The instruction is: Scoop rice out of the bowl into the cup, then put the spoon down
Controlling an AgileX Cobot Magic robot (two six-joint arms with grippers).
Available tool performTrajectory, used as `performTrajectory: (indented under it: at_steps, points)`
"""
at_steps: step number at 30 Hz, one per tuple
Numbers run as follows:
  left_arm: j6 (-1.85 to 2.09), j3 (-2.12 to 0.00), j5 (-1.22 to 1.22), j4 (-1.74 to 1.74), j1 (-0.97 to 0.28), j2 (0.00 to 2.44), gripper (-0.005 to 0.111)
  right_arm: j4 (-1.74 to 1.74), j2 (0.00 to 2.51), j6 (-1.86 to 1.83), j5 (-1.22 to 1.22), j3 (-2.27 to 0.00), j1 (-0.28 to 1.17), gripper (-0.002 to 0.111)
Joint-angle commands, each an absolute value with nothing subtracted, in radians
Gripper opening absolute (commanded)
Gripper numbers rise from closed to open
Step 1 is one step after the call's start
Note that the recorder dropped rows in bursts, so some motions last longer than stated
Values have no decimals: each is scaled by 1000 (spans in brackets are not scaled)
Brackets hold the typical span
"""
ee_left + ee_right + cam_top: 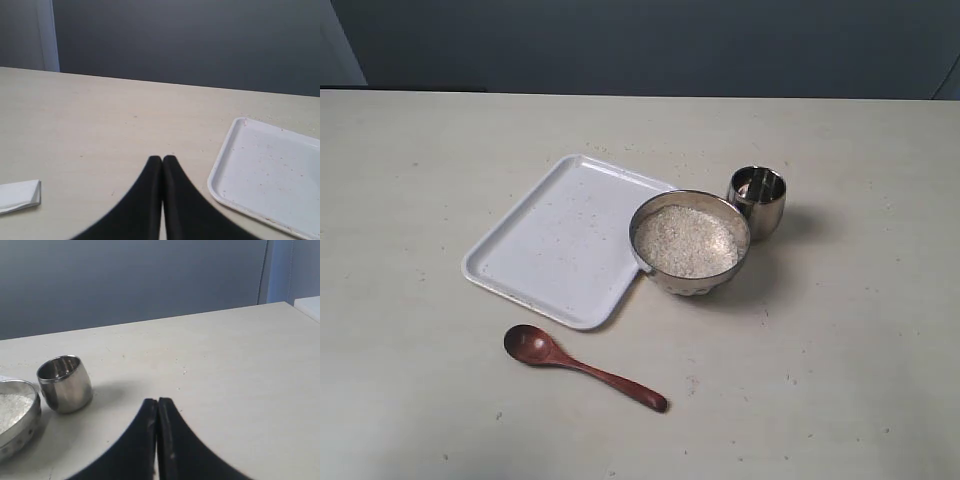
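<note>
A wide steel bowl (690,243) heaped with white rice (686,240) stands mid-table, and its rim shows again (15,425) in the right wrist view. Just behind it to the right is the small steel cup (757,201) (65,384). The dark wooden spoon (582,367) lies flat on the table in front, its oval end toward the left. Neither arm appears in the exterior view. My left gripper (162,159) is shut and empty above bare table. My right gripper (158,401) is likewise shut with nothing in it.
A white rectangular tray (560,240) (270,175) lies left of the bowl, touching it. A folded white cloth (19,196) rests on the table in the left wrist view. A dark wall runs behind the table's far edge.
</note>
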State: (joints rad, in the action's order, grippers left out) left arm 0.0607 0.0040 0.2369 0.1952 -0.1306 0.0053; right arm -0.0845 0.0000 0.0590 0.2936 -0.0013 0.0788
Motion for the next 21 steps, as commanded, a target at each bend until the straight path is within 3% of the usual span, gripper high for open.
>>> performTrajectory:
  at_steps: [1, 16, 21]
  points:
    - [54, 0, 235, 194, -132, 0, 1, -80, 0, 54, 282, 0, 81, 1]
    - [54, 0, 235, 194, -132, 0, 1, 128, 0, 52, 260, 0, 81, 1]
    - [54, 0, 235, 194, -132, 0, 1, 57, 0, 70, -13, 0, 81, 1]
